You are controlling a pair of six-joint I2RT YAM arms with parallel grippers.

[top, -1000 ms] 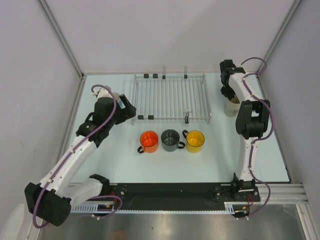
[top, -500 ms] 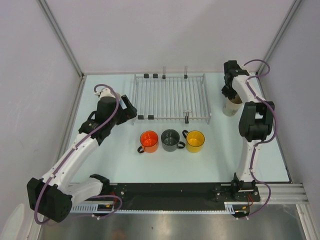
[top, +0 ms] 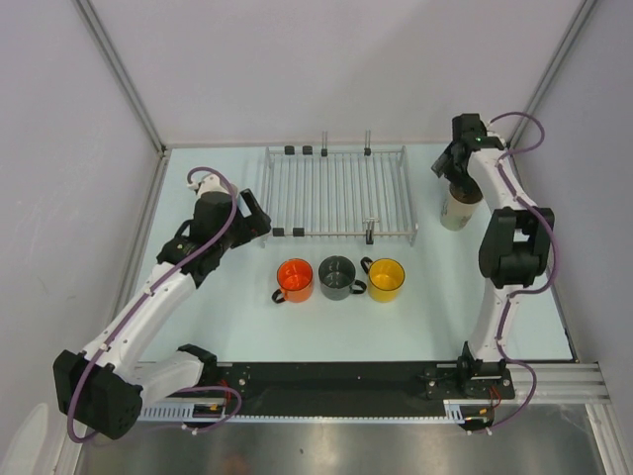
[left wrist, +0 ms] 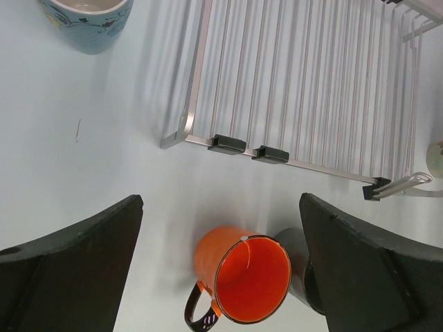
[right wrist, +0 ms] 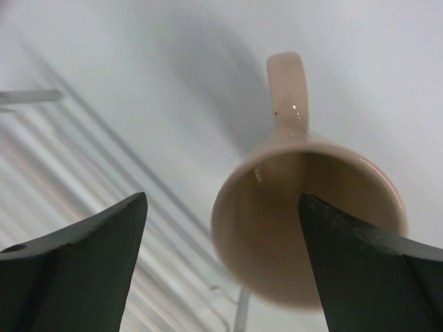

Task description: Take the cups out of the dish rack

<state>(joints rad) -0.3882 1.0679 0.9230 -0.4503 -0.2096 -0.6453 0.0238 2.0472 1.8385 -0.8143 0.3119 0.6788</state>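
Note:
The silver wire dish rack (top: 336,193) lies at the back of the table with nothing on it. In front of it stand the orange cup (top: 295,280), the dark grey cup (top: 337,277) and the yellow cup (top: 386,279) in a row. The cream cup (top: 456,211) stands upright to the right of the rack. My right gripper (top: 453,176) hangs open just above it, and the cup's mouth (right wrist: 304,221) shows below the spread fingers. My left gripper (top: 259,220) is open by the rack's left end. Near it are the orange cup (left wrist: 246,277) and the light blue cup (left wrist: 86,21).
White walls and metal posts close in the table at the back and both sides. The rack's upright prongs (top: 368,139) rise at its far edge. The black rail (top: 326,381) with both arm bases runs along the near edge.
My right gripper has opened, let go of the cream cup and drawn back a little above it. The left arm shifted slightly and then stayed put.

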